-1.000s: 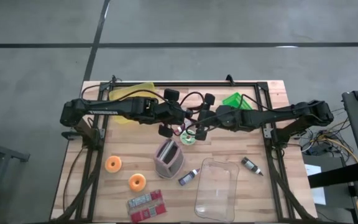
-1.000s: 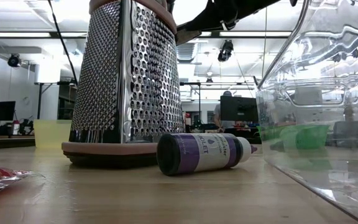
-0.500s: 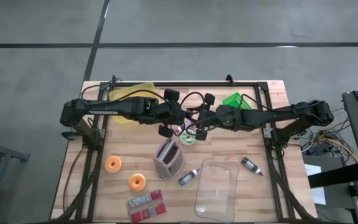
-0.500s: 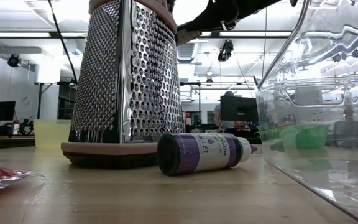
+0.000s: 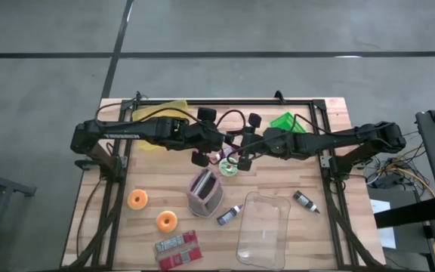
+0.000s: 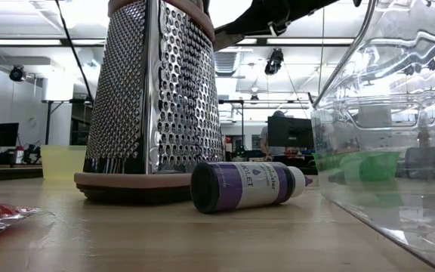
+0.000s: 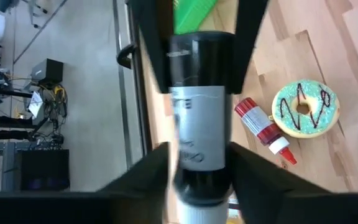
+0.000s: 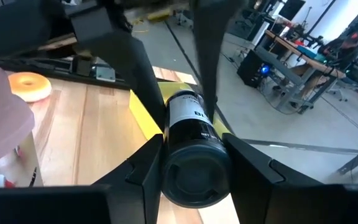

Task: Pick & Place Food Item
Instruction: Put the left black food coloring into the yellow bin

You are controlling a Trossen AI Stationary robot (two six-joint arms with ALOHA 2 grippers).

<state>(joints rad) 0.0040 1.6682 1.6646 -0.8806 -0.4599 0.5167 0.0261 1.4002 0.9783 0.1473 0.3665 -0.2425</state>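
A black bottle with a white label [image 7: 199, 106] hangs level above the middle of the table [image 5: 157, 177], between my two grippers. It also shows in the right wrist view [image 8: 190, 134]. My left gripper [image 7: 199, 154] comes from the table's left and is opening at one end. My right gripper [image 8: 191, 142] comes from the right and is shut on the other end. In the high view they meet end to end, left gripper [image 5: 219, 148] and right gripper [image 5: 243, 149]. A green-frosted donut [image 7: 304, 107] lies on the table just below them. My left gripper has the bottle between its two fingers at the pale end [image 7: 197, 177], below the label. The fingers slant down, coming from the table's left, along the bottle. The bottle is clear of the table. My right gripper pinches the bottle's black end [image 8: 191, 163] between its two fingers, one on either side. The fingers [image 7: 248, 37] lie level, coming from the table's right, along the bottle. The bottle is level and clear of the table.
A metal grater [image 5: 205, 193], a purple bottle [image 5: 229, 215], a clear tub [image 5: 264, 227] and a small dark bottle [image 5: 306, 202] lie nearer. Two orange donuts [image 5: 137, 199] and a red packet [image 5: 178, 249] are at near left. A yellow bowl [image 5: 161, 113] and a green bin [image 5: 285, 121] stand far.
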